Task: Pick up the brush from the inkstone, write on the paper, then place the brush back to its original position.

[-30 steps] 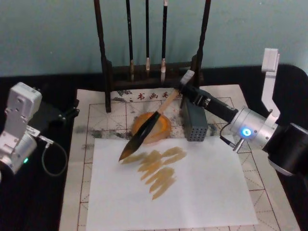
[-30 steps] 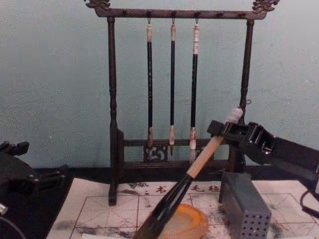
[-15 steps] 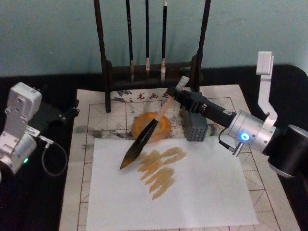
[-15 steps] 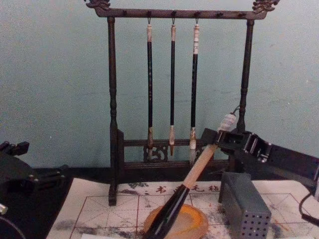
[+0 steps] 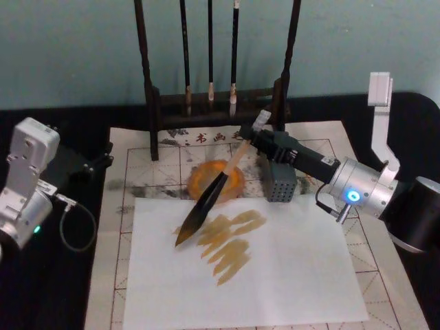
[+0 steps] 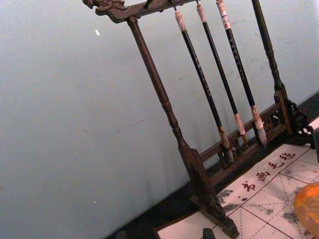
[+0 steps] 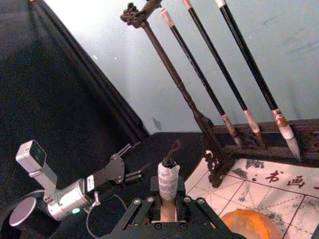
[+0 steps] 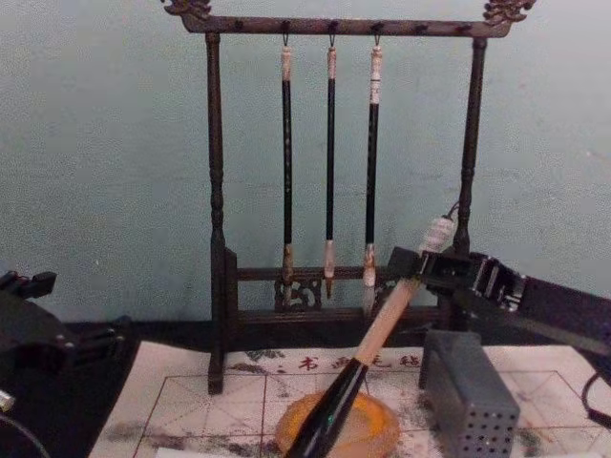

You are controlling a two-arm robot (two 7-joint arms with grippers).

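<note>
One dark table (image 5: 62, 289) carries the lot. On it lies the paper (image 5: 141, 161), cream w/ red grid and red characters along the far edge. A plain white sheet (image 5: 289, 268) lies over its near part and bears amber strokes (image 5: 230, 244). At the back stands a dark wooden rack (image 8: 216, 191) w/ three thin brushes (image 8: 329, 162) hanging.

R arm reaches in from the right. The right gripper (image 5: 247, 135) is pinched on the brush (image 5: 220, 180) near its white wrapped end. The left gripper (image 5: 102, 157) sits parked at the table's left edge, fingers spread, holding nothing.

A grey block (image 5: 278, 182) stands just right of the inkstone (image 5: 196, 182), which rests on the paper in front of the rack. The brush slants down-left across the inkstone, w/ its dark tip over the white sheet by the strokes' left end. Contact w/ the sheet can't be told.
</note>
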